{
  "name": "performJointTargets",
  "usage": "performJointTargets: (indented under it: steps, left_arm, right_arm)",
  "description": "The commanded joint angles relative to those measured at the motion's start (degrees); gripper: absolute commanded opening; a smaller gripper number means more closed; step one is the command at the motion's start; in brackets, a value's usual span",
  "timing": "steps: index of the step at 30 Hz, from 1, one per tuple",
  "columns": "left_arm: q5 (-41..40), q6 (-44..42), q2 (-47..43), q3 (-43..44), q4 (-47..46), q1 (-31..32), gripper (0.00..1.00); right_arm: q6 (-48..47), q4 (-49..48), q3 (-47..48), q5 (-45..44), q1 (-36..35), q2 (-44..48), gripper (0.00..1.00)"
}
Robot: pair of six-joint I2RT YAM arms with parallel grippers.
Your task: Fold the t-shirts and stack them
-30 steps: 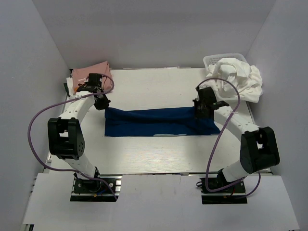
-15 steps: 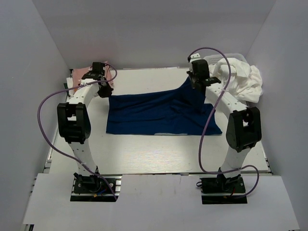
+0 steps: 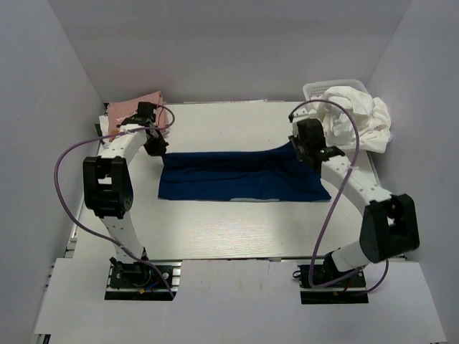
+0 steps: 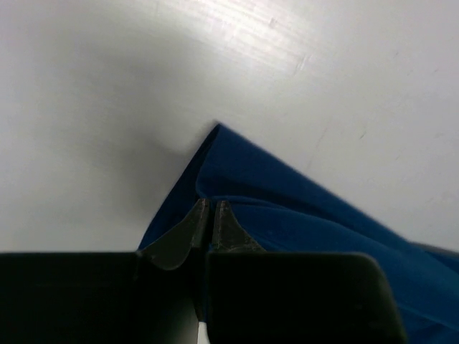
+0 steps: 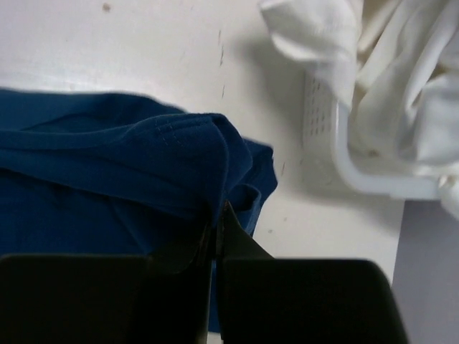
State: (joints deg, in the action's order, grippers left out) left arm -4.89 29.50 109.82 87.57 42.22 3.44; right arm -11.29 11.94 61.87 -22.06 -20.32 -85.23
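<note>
1. A navy shirt (image 3: pixel 240 175) is lying stretched in a wide, flat band across the middle of the white surface (image 3: pixel 229 229), running left to right between the two arms.
2. The left claw (image 3: pixel 156 147) is clenching the shirt's far left corner. In the left wrist view its two dark fingertips are pressing together on the blue cloth, with bare surface beyond the pointed corner.
3. The right claw (image 3: pixel 300 152) is pinching the far right edge of the same shirt. In the right wrist view a stitched hem is bunching into folds just above the closed fingertips, and the cloth is rising slightly there.
4. White shirts (image 3: pixel 358 118) are sitting in a crumpled heap in and over a white mesh basket (image 3: pixel 315 89) at the far right corner, near the right claw but apart from the navy shirt.
5. A pink shirt (image 3: pixel 133 107) is lying at the far left corner, just behind the left arm.
</note>
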Motion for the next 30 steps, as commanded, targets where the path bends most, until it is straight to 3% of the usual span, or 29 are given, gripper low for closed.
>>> performJointTargets:
  steps: [1, 9, 10, 11, 12, 13, 14, 15, 16, 17, 20, 21, 23, 30]
  left_arm:
    - [0.8, -1.0, -5.6, -4.9, -2.0, -0.6, 0.0]
    - [0.4, 1.1, -10.8, -13.1, -0.7, -0.6, 0.0]
    - [-1.1, 1.6, -11.6, -13.7, 0.8, -0.6, 0.0]
    - [-1.6, 1.6, -11.6, -14.3, 1.5, -0.6, 0.0]
    - [-1.6, 1.6, -11.6, -14.3, 2.4, -0.6, 0.06]
    - [-2.5, 1.6, -11.6, -14.3, 4.3, -0.6, 0.18]
    - [-3.2, 2.1, -11.6, -13.4, 5.1, -0.6, 0.36]
    - [-3.2, 2.1, -11.6, -13.4, 6.1, -0.6, 0.44]
    - [-3.2, 2.1, -11.6, -12.4, 7.4, -0.6, 0.54]
    - [-3.8, 2.1, -11.6, -11.6, 8.0, -0.6, 0.71]
    - [-4.4, 2.7, -12.9, -8.8, 9.5, -0.6, 0.89]
    - [-4.4, 2.7, -13.4, -7.9, 9.6, -0.6, 1.0]
    - [-3.6, 2.7, -13.9, -5.7, 9.0, 0.0, 1.0]
    - [15.9, 3.3, -10.7, -6.7, -1.5, 1.1, 1.0]
  right_arm:
    - [3.0, -2.3, -5.6, 1.2, -0.1, 4.8, 0.0]
    - [9.4, 3.3, -16.9, 3.7, -2.0, 10.1, 0.09]
    - [10.1, 4.0, -17.5, 4.0, -2.4, 10.7, 0.24]
    - [10.8, 5.2, -17.9, 5.8, -2.5, 12.6, 0.3]
    - [13.0, 5.9, -19.1, 6.8, -2.7, 13.3, 0.36]
    - [13.7, 6.8, -19.3, 8.3, -3.0, 14.7, 0.5]
    - [14.2, 8.9, -19.5, 9.6, -3.3, 16.1, 0.59]
    - [15.1, 9.4, -20.2, 13.2, -3.2, 17.0, 0.69]
    - [15.2, 9.8, -20.4, 14.4, -3.0, 18.6, 0.9]
    - [15.3, 10.1, -20.2, 15.5, -3.1, 19.3, 0.9]
    - [14.9, 10.6, -16.7, 16.0, -2.9, 20.6, 0.9]
    - [15.0, 10.2, -14.8, 16.0, -2.9, 20.4, 0.9]
    - [15.6, 8.3, -12.6, 15.7, -2.8, 18.7, 0.9]
    - [28.2, 4.2, -6.8, 21.5, -2.5, 2.9, 0.9]
